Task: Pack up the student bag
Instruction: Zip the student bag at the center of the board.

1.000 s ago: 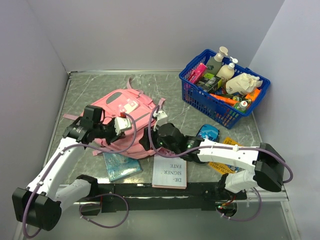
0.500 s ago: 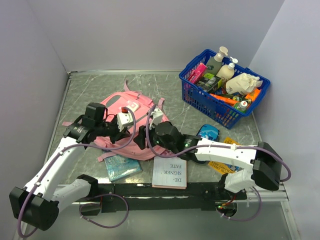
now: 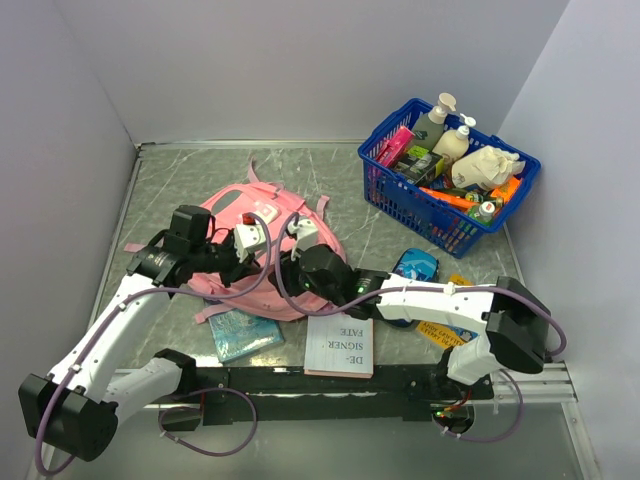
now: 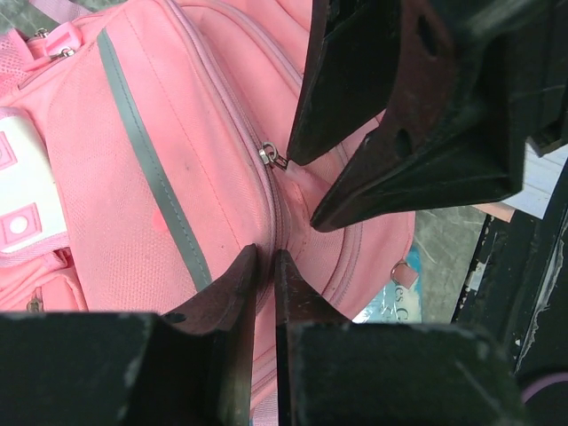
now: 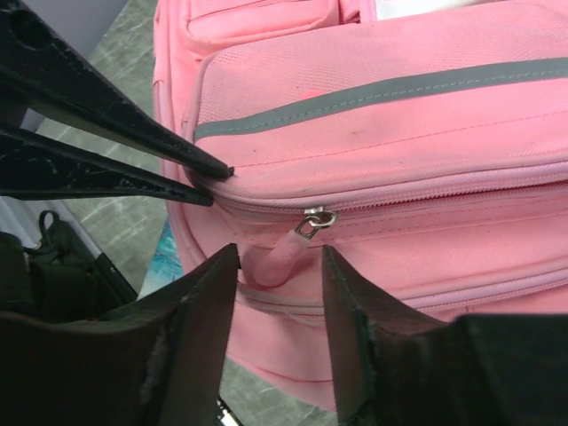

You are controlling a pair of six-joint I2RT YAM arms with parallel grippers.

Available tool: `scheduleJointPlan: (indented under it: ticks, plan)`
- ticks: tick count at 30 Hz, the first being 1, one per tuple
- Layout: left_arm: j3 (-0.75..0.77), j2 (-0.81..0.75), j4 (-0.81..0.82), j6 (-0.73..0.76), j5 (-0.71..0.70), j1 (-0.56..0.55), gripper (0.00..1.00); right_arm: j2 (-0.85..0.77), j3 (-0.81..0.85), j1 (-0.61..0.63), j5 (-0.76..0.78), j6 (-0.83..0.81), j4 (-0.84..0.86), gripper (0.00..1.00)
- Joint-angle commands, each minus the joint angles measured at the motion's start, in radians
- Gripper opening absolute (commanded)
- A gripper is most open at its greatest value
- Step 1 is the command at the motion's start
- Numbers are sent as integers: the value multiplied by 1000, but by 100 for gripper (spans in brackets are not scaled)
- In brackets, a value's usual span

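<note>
The pink student bag (image 3: pixel 228 208) lies left of the table's middle, its grey stripe showing in the left wrist view (image 4: pixel 133 142). My left gripper (image 3: pixel 265 258) is shut on a fold of the bag's fabric at the zipper seam (image 4: pixel 266 257). My right gripper (image 3: pixel 287 268) is open, its fingers on either side of the pink zipper pull tab (image 5: pixel 275 256) below the metal slider (image 5: pixel 317 219), not closed on it. The two grippers' tips are very near each other on the bag's near side. The zipper looks closed.
A blue plastic basket (image 3: pixel 440 215) full of bottles and small items stands at the back right. A white book (image 3: pixel 340 345) and a teal booklet (image 3: pixel 240 332) lie near the bag's front edge. A blue packet (image 3: pixel 415 265) and a yellow item (image 3: pixel 440 335) lie right.
The bag has stayed in about the same place in the left gripper's hold. My right gripper has moved left and closer, its fingers now around the zipper pull.
</note>
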Motion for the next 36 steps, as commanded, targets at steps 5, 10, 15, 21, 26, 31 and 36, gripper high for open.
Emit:
scheduleJointPlan:
  ticks: [5,10,15,21,26,31,36]
  plan:
    - [53,-25,37,-37,50,-22,2,52,58,5,48,-41,26,37]
    - [42,-33,34,-37,48,-23,2,33,35,5,53,-64,33,0]
    - [16,-51,7,-8,37,-23,1,-50,-35,-11,125,-77,30,0]
    - [-19,-89,-56,99,13,-25,1,-115,-152,-97,80,-97,82,0]
    - [-50,-124,-104,223,-35,-26,1,-107,-152,-175,44,-129,84,0]
    - [-82,-146,-76,245,-93,-26,1,-73,-132,-255,37,-153,75,0]
    - [-133,-149,80,125,-278,-26,1,-98,-124,-272,83,-178,79,0]
